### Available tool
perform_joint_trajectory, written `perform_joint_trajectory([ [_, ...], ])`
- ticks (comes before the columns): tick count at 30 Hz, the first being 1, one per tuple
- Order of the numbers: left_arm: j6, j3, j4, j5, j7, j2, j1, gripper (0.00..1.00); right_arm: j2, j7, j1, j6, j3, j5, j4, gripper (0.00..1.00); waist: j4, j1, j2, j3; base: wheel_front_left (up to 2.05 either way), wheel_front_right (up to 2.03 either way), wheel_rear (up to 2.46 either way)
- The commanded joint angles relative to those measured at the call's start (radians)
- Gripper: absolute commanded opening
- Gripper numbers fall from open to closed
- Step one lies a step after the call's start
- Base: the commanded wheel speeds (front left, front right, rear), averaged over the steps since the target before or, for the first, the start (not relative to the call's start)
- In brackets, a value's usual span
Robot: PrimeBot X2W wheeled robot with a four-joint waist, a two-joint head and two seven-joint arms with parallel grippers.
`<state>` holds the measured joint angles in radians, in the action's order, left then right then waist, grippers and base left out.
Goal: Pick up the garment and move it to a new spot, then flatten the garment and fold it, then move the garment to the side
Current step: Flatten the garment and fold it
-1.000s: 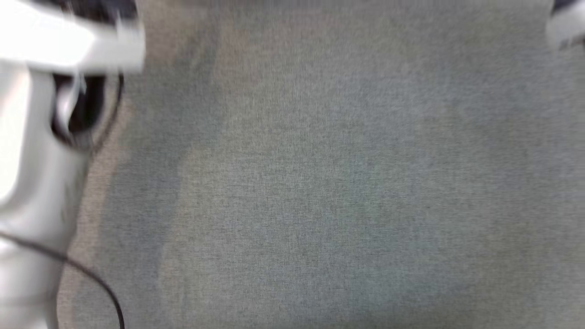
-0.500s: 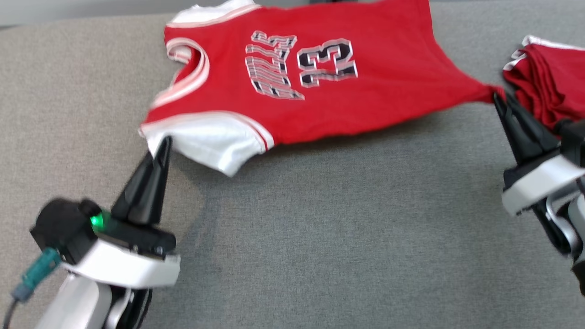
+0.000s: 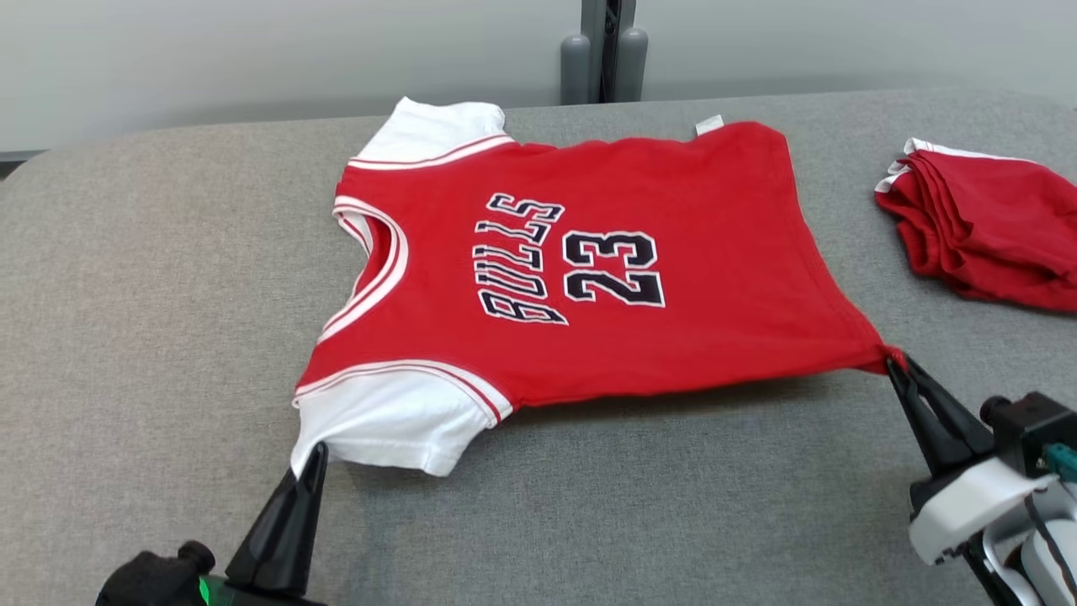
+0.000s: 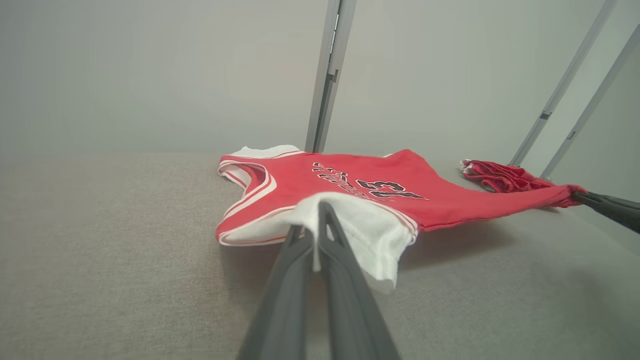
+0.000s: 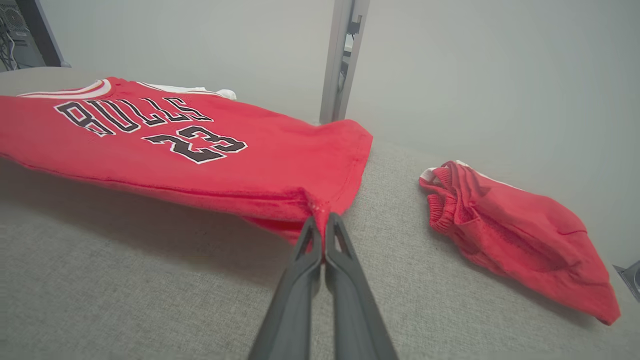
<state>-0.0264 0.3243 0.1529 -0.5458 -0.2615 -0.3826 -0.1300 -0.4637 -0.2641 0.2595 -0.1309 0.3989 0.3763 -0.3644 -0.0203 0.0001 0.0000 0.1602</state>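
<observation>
Jersey (image 3: 724, 252) seemingly taut, left pincer (image 3: 315, 454), right pincer (image 3: 894, 365)

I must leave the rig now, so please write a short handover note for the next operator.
Left gripper: shut on the white sleeve of the jersey.
Right gripper: shut on its red hem corner.
Jersey: stretched face up between them, near edge lifted off the table. A second red garment lies apart.
Done: jersey gripped and spread.
Remaining: lay it flat, fold it, move it aside.
</observation>
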Motion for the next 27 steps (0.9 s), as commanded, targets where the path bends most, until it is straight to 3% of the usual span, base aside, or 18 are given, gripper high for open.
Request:
perform_joint_trajectory([
  [1,0.000,-0.005,0.012,-0.002,-0.003,0.002,-0.015,0.00,-0.004,-0.001,-0.025,0.000,-0.014,-0.003,0.010,0.00,0.005,-0.0001,0.0000,-0.007,0.00,0.00,0.00],
  [19,-0.043,0.005,0.161,-0.009,0.039,-0.023,-0.238,0.00,-0.013,-0.001,-0.288,0.000,-0.160,-0.055,0.183,0.00,0.031,-0.0001,0.0000,-0.008,0.00,0.00,0.00],
  [27,-0.022,0.015,0.152,-0.026,0.038,0.008,-0.149,0.00,0.033,-0.001,-0.238,0.000,-0.160,-0.037,0.183,0.00,-0.003,-0.0001,0.0000,-0.013,0.00,0.00,0.00],
])
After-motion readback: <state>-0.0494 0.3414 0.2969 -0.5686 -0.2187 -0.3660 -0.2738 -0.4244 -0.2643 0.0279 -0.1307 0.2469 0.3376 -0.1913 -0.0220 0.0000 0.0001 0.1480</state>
